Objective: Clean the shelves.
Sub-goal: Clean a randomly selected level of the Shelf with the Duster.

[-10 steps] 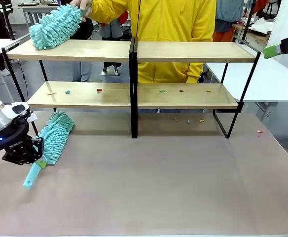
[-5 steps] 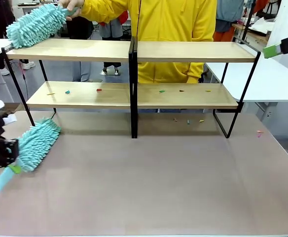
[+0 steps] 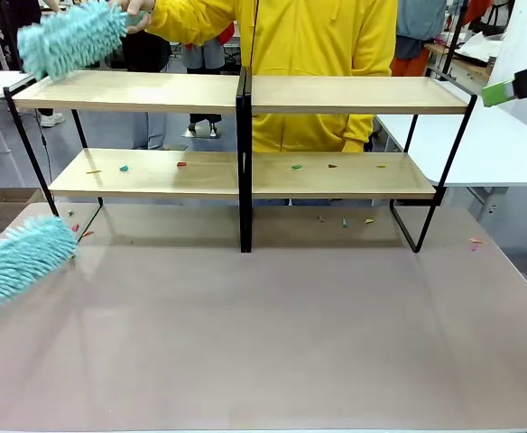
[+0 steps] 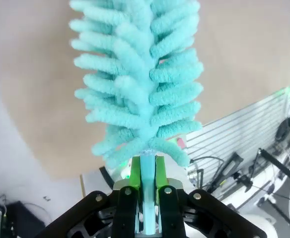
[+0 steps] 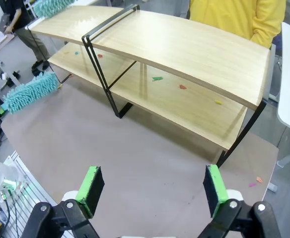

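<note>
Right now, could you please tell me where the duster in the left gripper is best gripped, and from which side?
Probably by the thin, stiff handle just below the head, coming from the handle end along the duster. The head is wide, soft fluff that would squash and slip. The left gripper is shut on that handle, its green pads flat against two sides.
</note>
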Controlling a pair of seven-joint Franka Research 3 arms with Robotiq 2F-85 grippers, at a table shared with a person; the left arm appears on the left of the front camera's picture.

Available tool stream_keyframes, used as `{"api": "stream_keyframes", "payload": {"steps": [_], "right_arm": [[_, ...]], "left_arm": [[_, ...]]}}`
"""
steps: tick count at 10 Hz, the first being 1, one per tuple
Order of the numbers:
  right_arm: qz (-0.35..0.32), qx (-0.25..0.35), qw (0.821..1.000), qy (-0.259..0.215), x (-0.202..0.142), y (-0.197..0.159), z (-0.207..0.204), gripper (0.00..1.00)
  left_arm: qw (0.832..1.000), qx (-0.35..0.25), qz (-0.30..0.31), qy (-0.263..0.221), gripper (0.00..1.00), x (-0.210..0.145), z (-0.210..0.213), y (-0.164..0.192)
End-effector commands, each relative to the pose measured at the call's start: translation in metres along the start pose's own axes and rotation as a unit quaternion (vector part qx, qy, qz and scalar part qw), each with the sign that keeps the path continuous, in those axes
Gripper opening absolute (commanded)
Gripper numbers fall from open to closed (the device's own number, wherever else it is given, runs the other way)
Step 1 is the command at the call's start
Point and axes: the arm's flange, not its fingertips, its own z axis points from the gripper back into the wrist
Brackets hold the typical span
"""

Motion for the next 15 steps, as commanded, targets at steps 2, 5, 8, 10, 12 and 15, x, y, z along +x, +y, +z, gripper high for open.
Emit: {"api": "stream_keyframes", "payload": {"steps": [2, 5, 8, 10, 12, 15], "right_arm": [[0.000, 0.001, 1.000, 0.000, 0.000, 0.000, 0.000, 1.00], [0.000, 0.001, 1.000, 0.000, 0.000, 0.000, 0.000, 1.00], [0.000, 0.001, 1.000, 0.000, 0.000, 0.000, 0.000, 1.00], [0.000, 0.001, 1.000, 0.000, 0.000, 0.000, 0.000, 1.00], [0.000, 0.001, 1.000, 0.000, 0.000, 0.000, 0.000, 1.00], [0.000, 0.001, 1.000, 0.000, 0.000, 0.000, 0.000, 1.00]], "left_arm": [[1.000, -0.003, -0.009, 0.025, 0.12, 0.020, -0.019, -0.008], [1.000, -0.003, -0.009, 0.025, 0.12, 0.020, -0.019, -0.008], [0.999, -0.002, -0.017, 0.036, 0.12, 0.020, -0.024, -0.008], [0.975, -0.047, -0.205, 0.068, 0.12, 0.003, -0.013, -0.009], [0.917, -0.073, -0.375, 0.117, 0.12, -0.028, 0.009, 0.026], [0.878, -0.185, -0.432, -0.086, 0.12, -0.077, 0.038, 0.089]]}}
